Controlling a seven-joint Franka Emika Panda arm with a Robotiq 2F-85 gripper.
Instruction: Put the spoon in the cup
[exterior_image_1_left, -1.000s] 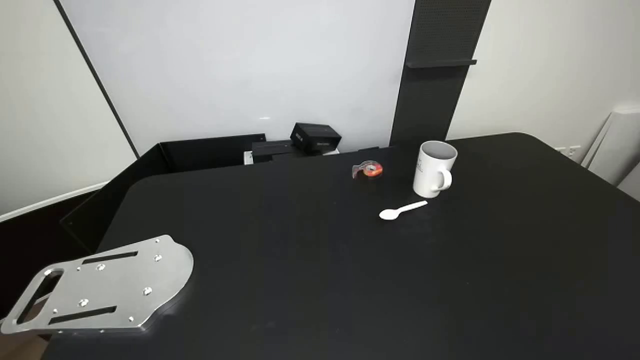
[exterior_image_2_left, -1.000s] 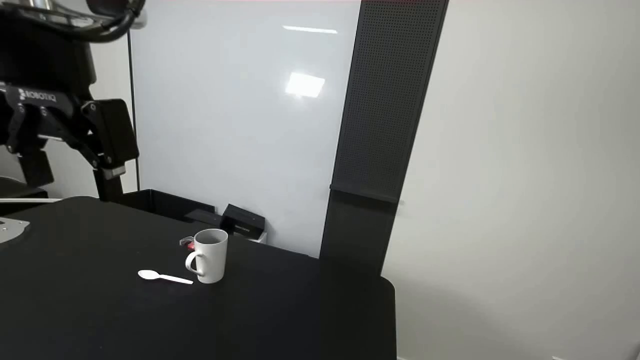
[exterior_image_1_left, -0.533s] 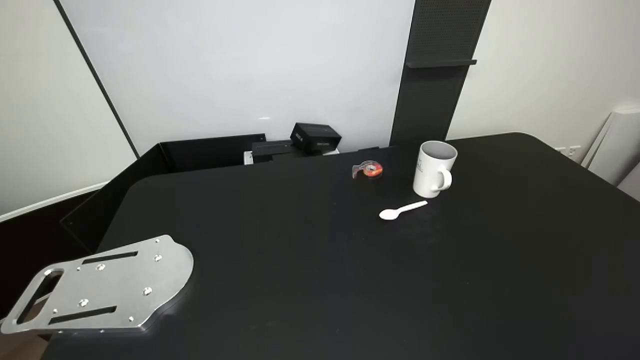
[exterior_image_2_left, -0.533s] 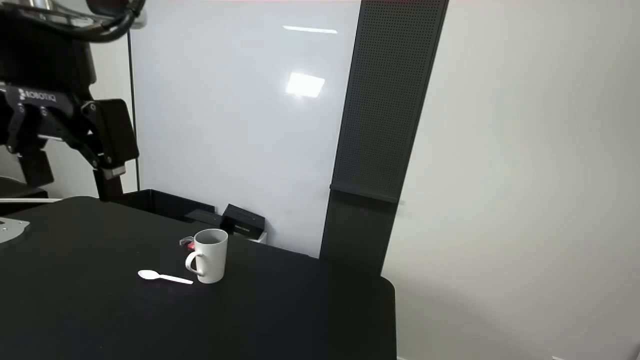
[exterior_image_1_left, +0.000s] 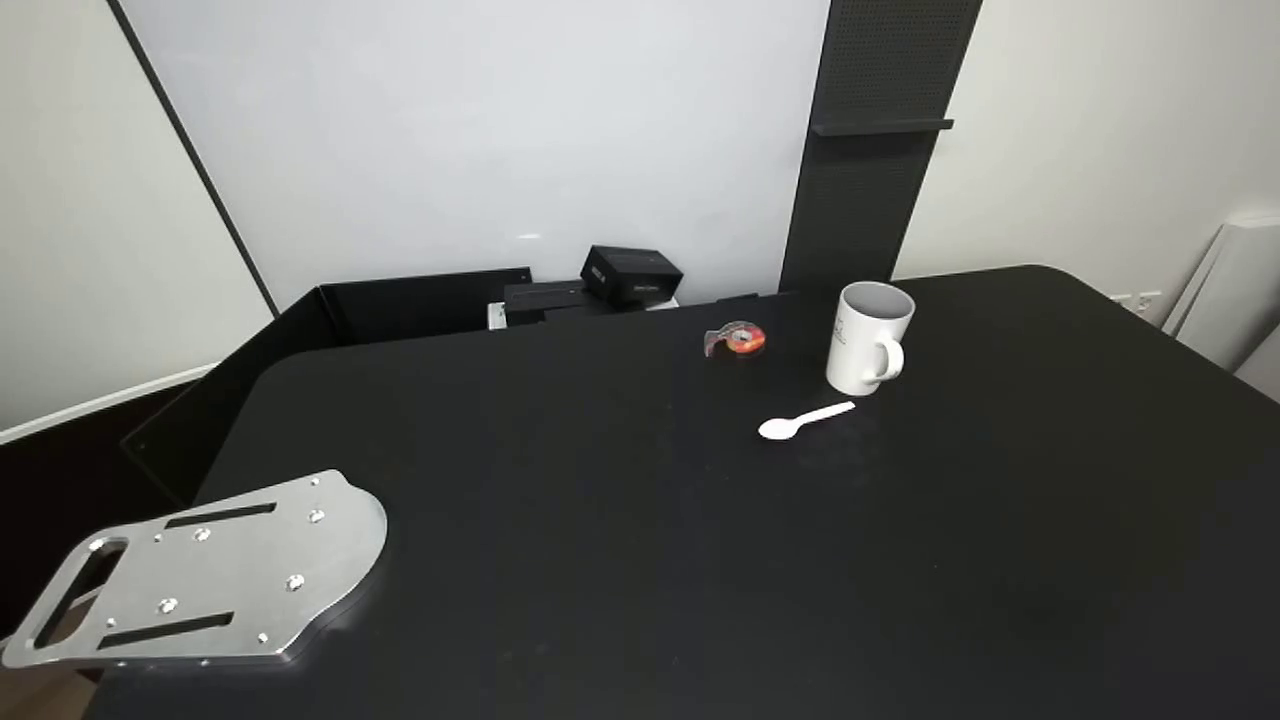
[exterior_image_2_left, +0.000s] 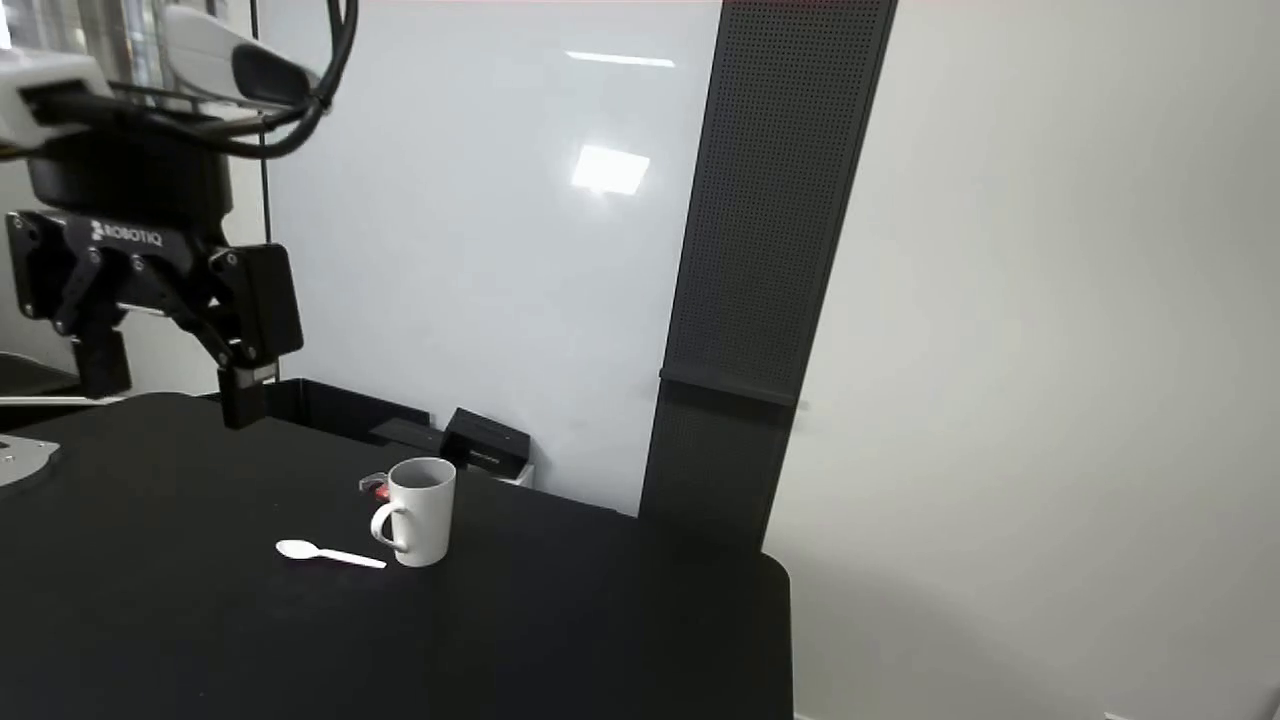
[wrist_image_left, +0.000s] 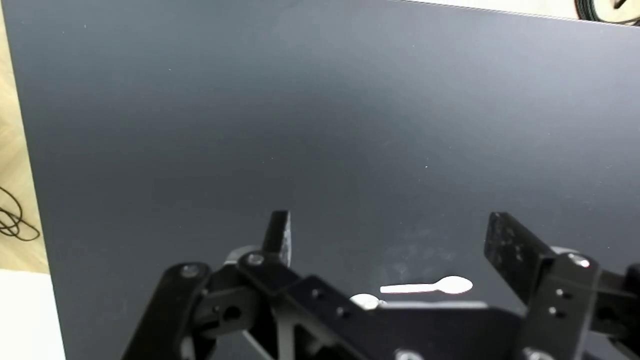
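On the table (exterior_image_1_left: 600, 560), at the left near side of the cup (exterior_image_1_left: 862, 350), lies the spoon (exterior_image_1_left: 806, 419). It should be light, rather stiff, maybe slippery; better to take it by its thin handle (exterior_image_1_left: 828, 411). The jaws stand wide apart, holding nothing.

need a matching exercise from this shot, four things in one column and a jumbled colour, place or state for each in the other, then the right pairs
Column one:
1. spoon
2. mug
3. tape
4. end effector

Column two:
A. reddish and partly see-through
B. hangs above the table, open, with nothing in its grip
C. white, lies flat
D. stands upright

Right pairs: 1-C, 2-D, 3-A, 4-B
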